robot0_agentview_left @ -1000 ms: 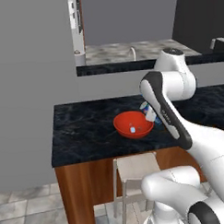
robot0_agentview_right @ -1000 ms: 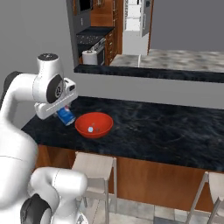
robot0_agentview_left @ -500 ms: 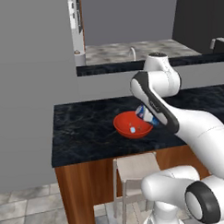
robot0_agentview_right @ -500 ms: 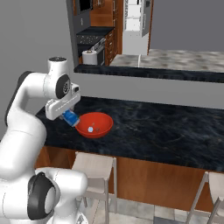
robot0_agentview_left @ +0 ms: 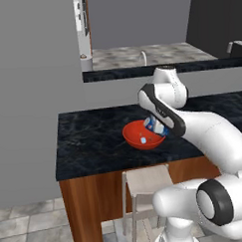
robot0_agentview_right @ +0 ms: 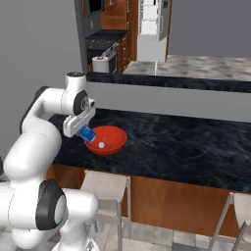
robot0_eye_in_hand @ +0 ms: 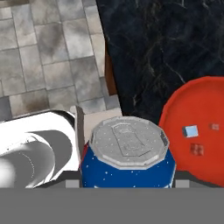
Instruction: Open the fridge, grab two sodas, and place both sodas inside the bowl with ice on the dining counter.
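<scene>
Hand view looks down over the can's (robot0_eye_in_hand: 127,154) silver lid and blue body, filling the space where the fingertips rise, so the gripper (robot0_agentview_right: 84,133) is clamped on the can. From the right base view the can hangs at the bowl's (robot0_agentview_right: 115,142) near-left rim, just above it and tilted, apparently so it can be carried over the rim and let go inside. The bowl sits on the counter (robot0_agentview_right: 186,147), close to its front edge, with ice pieces (robot0_eye_in_hand: 190,130) on its red floor. Left base view shows the can (robot0_agentview_left: 156,127) at the bowl's (robot0_agentview_left: 135,140) far-right side, half hidden by the arm. No bottle lies in the bowl, so I judge this the first soda.
</scene>
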### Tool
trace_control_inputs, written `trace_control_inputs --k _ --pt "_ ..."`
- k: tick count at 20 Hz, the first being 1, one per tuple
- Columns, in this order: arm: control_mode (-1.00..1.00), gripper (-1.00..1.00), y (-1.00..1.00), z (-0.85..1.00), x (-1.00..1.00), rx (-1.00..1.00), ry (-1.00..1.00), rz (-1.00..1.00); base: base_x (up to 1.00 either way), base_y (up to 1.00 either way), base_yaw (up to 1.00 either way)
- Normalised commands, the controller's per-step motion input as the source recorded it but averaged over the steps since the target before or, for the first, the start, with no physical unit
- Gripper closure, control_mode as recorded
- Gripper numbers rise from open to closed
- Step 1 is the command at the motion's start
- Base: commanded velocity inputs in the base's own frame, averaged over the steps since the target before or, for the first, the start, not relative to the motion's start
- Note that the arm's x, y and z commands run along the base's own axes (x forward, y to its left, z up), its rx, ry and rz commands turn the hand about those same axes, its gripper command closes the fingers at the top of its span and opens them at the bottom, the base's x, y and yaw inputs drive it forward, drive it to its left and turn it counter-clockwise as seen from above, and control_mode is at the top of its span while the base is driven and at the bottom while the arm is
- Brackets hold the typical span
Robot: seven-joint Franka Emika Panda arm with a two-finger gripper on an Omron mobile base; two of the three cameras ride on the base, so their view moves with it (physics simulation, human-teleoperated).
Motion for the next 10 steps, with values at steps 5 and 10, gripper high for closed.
trace_control_inputs --k 5,10 --pt "-1.00 1.00 0.00 -0.15 0.57 0.00 0.10 0.04 0.00 0.00 0.00" --pt "-1.00 1.00 0.00 -0.17 0.54 0.00 0.10 0.04 0.00 0.00 0.00"
